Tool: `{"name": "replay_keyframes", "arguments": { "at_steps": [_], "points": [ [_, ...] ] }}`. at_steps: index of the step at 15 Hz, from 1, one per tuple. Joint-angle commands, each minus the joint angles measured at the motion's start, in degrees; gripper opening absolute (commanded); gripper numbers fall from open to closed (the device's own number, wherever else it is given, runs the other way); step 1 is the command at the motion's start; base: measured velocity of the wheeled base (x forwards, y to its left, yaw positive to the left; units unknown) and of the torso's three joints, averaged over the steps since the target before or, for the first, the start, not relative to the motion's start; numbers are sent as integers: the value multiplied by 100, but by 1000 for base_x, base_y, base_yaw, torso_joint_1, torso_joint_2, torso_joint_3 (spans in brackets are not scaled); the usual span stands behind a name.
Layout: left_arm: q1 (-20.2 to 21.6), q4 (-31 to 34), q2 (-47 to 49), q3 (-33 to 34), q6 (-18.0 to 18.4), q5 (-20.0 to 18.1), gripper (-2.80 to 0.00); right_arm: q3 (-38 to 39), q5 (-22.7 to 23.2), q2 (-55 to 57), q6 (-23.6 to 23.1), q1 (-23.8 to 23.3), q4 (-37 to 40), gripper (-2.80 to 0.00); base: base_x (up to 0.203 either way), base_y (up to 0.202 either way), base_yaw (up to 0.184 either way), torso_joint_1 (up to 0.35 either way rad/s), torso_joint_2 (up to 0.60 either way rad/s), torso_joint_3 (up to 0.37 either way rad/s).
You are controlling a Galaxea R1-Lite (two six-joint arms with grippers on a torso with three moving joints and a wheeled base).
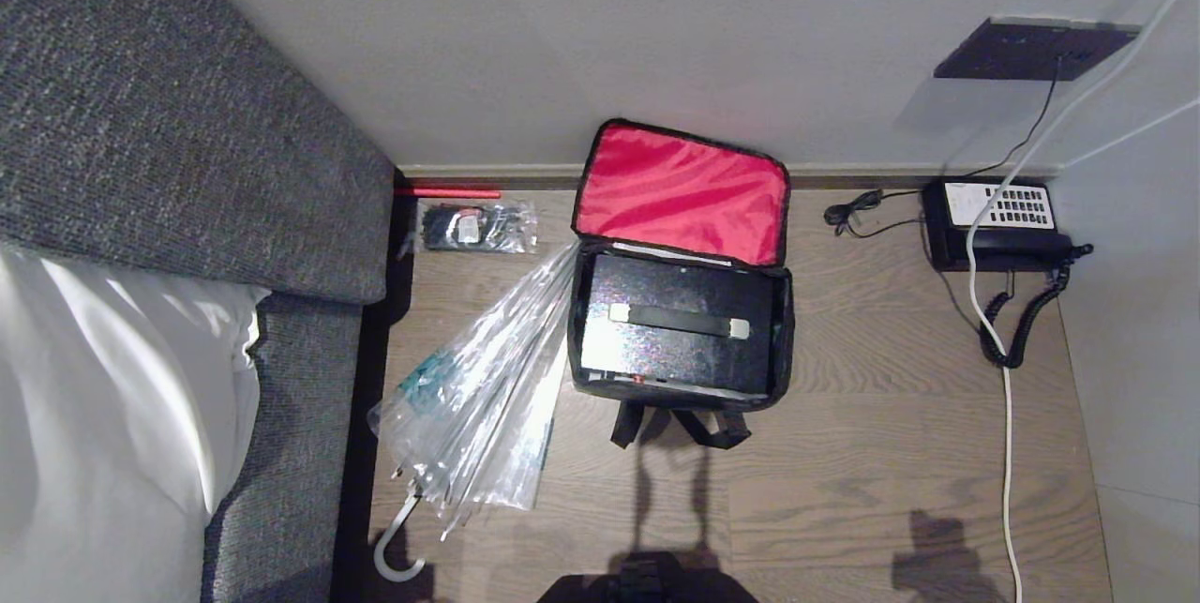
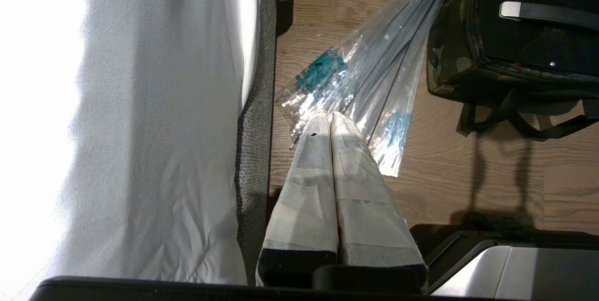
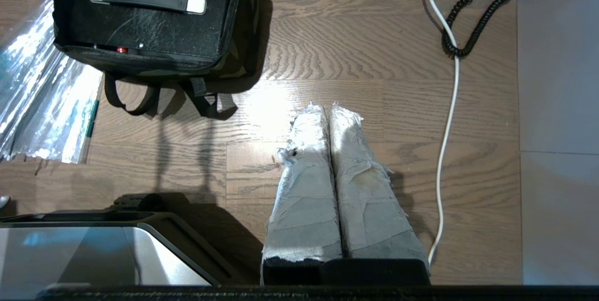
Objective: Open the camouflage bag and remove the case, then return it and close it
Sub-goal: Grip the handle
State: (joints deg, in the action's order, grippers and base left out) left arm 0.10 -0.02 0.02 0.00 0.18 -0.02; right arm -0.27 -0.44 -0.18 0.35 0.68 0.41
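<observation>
At the far left stands the grey woven sofa (image 1: pixel 187 153) with a white sheet (image 1: pixel 103 415) over its seat; just beside it on the brown wooden floor (image 1: pixel 891 453) lies the folded clear plastic umbrella (image 1: pixel 487 397), its tip touching the left wall of the boxy green-brown-black camouflage fabric bag (image 1: pixel 786 340); the bag sits against the wall with its red-lined lid (image 1: pixel 680 190) thrown back, so the opening step looks done; inside, lying flat with its black handle (image 1: pixel 677 320) on pale mounts facing up, is the glossy black rectangular hard case (image 1: pixel 675 350), filling the compartment closely. The left hand (image 2: pixel 330 121), its taped fingers pressed together with nothing between them, hangs above the umbrella, apart from the bag; the right hand (image 3: pixel 327 113), likewise closed and empty, hangs over bare floor to the bag's right, with the black-and-white telephone (image 1: pixel 998 223) and its white cable (image 1: pixel 1008 453) further right. The step in hand is judged to be lifting the case out; the working hand should spread its fingers first, descend squarely over the handle's middle, and pull straight up, since the snug fit may drag the soft walls along; the other hand could steady the bag's rim; the umbrella and the straps (image 1: pixel 680 429) at the front should be kept clear.
</observation>
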Motion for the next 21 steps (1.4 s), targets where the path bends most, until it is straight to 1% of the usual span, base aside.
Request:
{"name": "replay_keyframes", "arguments": {
  "at_steps": [1,21],
  "points": [
    [6,-7,-2,0,-1,2,-280,0,1,-87,0,2,2,-280,0,0,0,0,0,0],
    [-1,-6,-2,0,-1,2,-280,0,1,-87,9,2,2,-280,0,0,0,0,0,0]
  ]
}}
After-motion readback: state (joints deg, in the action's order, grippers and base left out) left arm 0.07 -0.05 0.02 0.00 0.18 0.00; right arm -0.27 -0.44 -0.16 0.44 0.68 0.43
